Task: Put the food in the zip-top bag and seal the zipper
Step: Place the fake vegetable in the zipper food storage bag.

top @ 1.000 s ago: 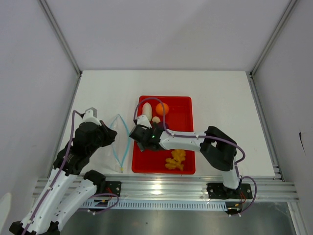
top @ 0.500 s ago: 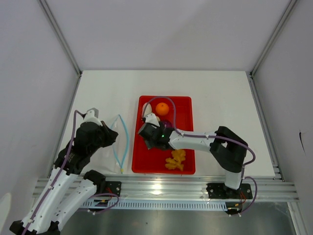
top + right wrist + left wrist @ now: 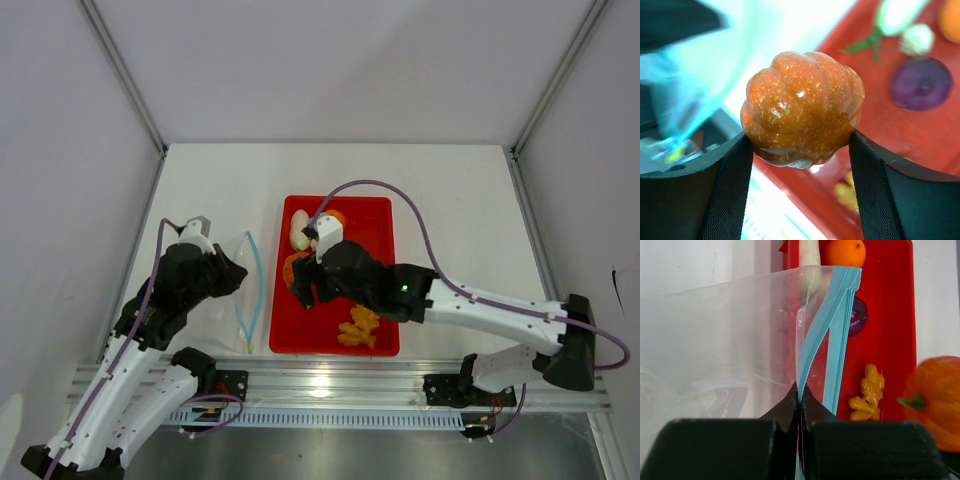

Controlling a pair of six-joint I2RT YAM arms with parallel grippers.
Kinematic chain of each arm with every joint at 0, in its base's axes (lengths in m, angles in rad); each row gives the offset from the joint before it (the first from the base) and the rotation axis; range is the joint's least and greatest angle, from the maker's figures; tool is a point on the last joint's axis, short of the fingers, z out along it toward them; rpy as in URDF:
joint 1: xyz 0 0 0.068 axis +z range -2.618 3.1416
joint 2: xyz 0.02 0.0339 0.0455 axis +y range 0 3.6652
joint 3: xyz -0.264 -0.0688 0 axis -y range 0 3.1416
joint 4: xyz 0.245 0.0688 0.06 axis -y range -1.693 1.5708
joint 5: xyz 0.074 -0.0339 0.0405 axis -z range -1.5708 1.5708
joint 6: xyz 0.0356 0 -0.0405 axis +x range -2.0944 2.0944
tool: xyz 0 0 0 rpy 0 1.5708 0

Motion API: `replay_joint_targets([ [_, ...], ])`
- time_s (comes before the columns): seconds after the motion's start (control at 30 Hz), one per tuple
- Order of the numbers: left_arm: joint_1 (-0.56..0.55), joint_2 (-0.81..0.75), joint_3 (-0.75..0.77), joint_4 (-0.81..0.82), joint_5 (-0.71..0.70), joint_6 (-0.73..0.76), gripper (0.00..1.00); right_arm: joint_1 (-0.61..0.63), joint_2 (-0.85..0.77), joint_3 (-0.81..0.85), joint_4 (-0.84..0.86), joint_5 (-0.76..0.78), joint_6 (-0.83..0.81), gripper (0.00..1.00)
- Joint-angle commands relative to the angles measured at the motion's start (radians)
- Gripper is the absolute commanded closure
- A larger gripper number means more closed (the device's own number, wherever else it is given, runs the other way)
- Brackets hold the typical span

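Observation:
My right gripper (image 3: 300,282) is shut on the orange pumpkin (image 3: 802,107) and holds it in the air over the left edge of the red tray (image 3: 385,215), close to the bag's mouth. The pumpkin also shows at the right of the left wrist view (image 3: 935,400). My left gripper (image 3: 800,390) is shut on one lip of the blue zipper (image 3: 835,315) and holds the clear zip-top bag (image 3: 730,340) open. In the tray lie the white radish (image 3: 897,12), the orange (image 3: 842,252), the garlic (image 3: 917,39), the purple onion (image 3: 921,82) and the yellow ginger (image 3: 867,392).
The bag (image 3: 240,295) lies on the white table just left of the tray. My right arm stretches across the tray's middle and hides the onion and garlic from above. Grey walls with metal rails close in the table's sides.
My right gripper has risen from the tray floor with the pumpkin in it and swung toward the tray's left edge. My left gripper still holds the bag's lip, shifted slightly.

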Motion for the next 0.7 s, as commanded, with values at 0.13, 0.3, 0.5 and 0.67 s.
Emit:
replay_joint_targets([
  [0.13,0.017,0.023,0.061,0.058,0.168,0.058,1.0,-0.007,-0.173,-0.034,0.143,-0.347,-0.05,0.6],
  [0.3,0.026,0.037,0.078,0.063,0.242,0.049,0.99,-0.011,-0.17,-0.038,0.263,-0.552,-0.031,0.6],
  [0.5,0.047,0.058,0.092,0.072,0.309,0.025,0.99,-0.008,-0.104,-0.038,0.376,-0.649,0.001,0.6],
  [0.67,0.074,0.06,0.096,0.074,0.371,-0.006,0.99,-0.004,-0.067,-0.09,0.49,-0.648,0.013,0.61],
])
